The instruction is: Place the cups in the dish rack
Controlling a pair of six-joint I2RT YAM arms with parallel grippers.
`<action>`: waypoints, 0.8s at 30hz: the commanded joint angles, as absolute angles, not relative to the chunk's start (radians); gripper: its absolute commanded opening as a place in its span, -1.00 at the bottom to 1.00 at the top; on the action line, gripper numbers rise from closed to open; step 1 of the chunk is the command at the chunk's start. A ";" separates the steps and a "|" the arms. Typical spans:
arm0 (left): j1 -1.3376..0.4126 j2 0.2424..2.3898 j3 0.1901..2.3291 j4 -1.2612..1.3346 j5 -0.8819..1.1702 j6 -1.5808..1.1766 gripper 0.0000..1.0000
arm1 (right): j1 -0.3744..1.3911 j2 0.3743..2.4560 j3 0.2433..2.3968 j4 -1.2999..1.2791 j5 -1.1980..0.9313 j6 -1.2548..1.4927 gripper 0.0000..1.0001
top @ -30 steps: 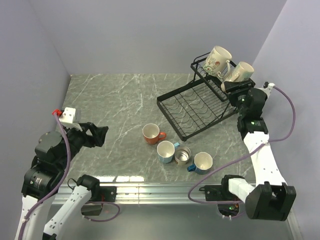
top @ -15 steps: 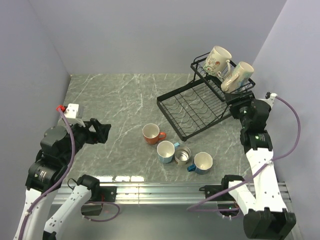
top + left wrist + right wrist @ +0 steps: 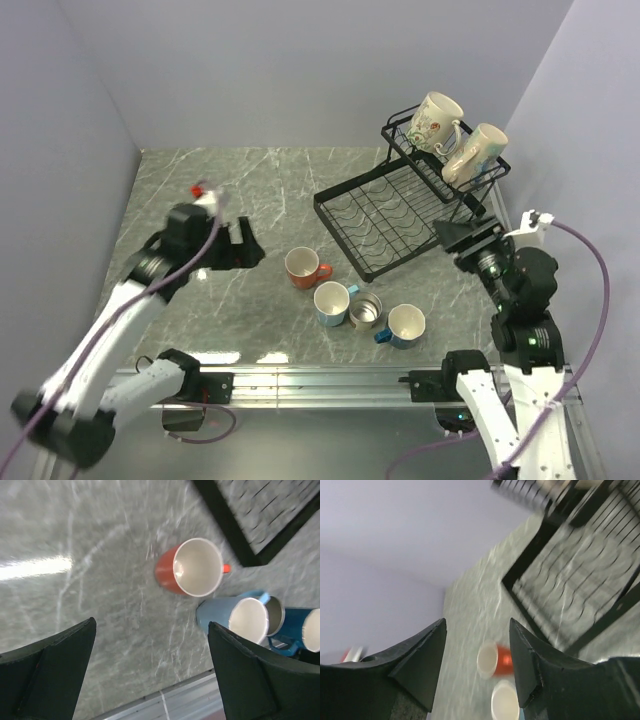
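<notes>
Orange mug point(image 3: 303, 267) and left gripper point(image 3: 245, 245) are now close together. A moment ago the left arm sat folded back by the left side of the bench point(image 3: 220, 180). It has swung out over the bench and is now near that mug, not touching it. The right gripper point(image 3: 465, 235) has pulled back from the dish rack point(image 3: 385, 215).

A flowery cream mug point(image 3: 437, 120) and a cream mug point(image 3: 478, 148) with a blue-green pattern lie tilted in the top basket of the rack. So two cups are loaded. Four wait on the bench: the orange mug, a blue mug point(image 3: 331, 302), a small steel cup point(image 3: 366, 311) and a second blue mug point(image 3: 405, 325). The orange one looks like the next to go.

The left gripper is spread wide and holds nothing. In its wrist view the orange mug stands past the fingers. The right gripper is spread apart too, with nothing between its fingers.
</notes>
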State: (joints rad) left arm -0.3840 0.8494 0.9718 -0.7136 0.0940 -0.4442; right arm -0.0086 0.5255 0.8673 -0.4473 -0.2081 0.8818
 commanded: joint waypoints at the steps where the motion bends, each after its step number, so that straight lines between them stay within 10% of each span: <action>1: -0.431 1.063 1.028 -0.667 0.138 -0.522 0.99 | 0.115 0.505 0.914 -0.600 -0.224 0.819 0.22; 12: -0.520 1.525 1.241 -0.635 0.095 -0.564 0.89 | 0.414 0.664 1.037 -0.802 -0.025 0.778 0.21; 24: -0.540 1.641 1.200 -0.600 0.103 -0.591 0.17 | 0.430 0.640 1.020 -0.845 -0.025 0.764 0.22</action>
